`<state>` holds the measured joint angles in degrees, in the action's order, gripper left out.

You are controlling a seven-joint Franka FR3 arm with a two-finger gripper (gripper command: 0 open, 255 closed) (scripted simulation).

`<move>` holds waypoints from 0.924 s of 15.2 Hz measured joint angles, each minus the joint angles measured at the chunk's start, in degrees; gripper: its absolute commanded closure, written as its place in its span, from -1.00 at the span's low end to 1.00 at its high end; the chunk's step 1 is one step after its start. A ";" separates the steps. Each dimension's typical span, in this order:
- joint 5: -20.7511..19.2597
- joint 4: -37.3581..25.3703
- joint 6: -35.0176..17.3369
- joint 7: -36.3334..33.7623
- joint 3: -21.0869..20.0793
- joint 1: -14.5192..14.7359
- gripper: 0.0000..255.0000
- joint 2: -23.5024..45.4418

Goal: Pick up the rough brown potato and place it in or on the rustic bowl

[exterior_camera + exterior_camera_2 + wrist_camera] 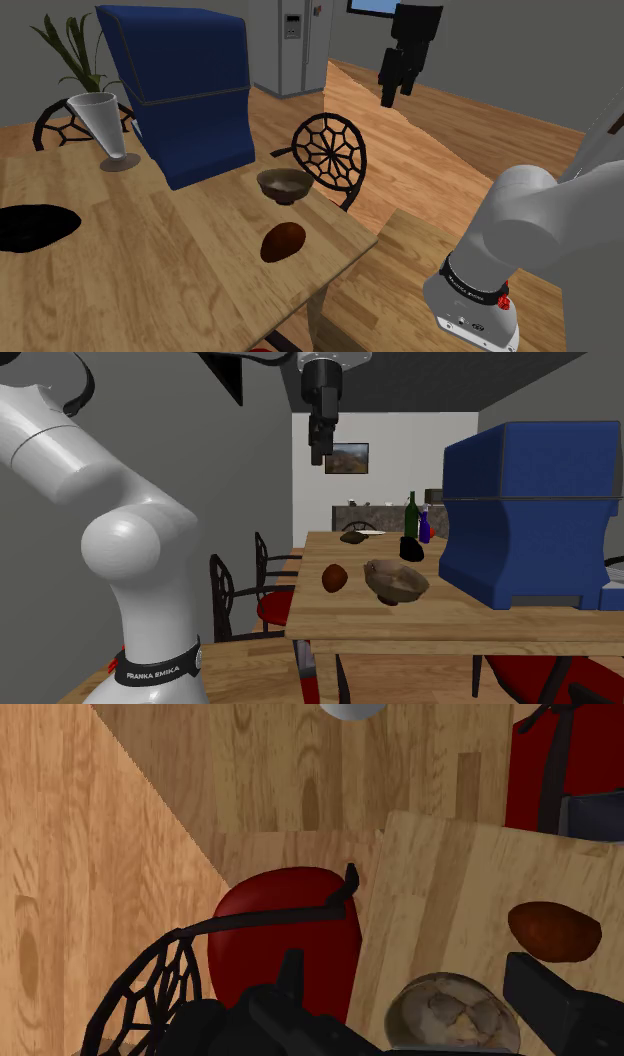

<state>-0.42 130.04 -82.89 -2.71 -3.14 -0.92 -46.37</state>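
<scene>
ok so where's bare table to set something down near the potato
Widest free patch: the bare wood of the table bordered by the potato, the blue appliance and the black patch. Crowded: the strip where the bowl sits between appliance, potato and the table edge by the chair.

The shoulder camera stood beside and a little behind the arm (520, 220), raised, looking down across the desk (180, 270). The second exterior camera sat low, about at desk height and close beside the arm, facing along the desk's length. The wrist camera, on the end effector (389, 98), looked nearly straight down from well above. All three views shared one part of the scene — the desk's corner with the bowl (282, 185) and potato (283, 241).
</scene>
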 measured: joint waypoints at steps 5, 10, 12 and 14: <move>0.93 1.44 -5.06 5.68 1.24 2.68 -1.00 4.62; 2.66 2.74 -12.20 15.78 3.17 6.91 -1.00 12.18; 3.59 2.50 -14.60 19.84 3.62 8.65 -1.00 15.56; 4.56 3.41 -17.23 24.07 4.07 10.30 -1.00 18.14</move>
<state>4.15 133.45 -100.12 21.36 0.93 9.38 -28.23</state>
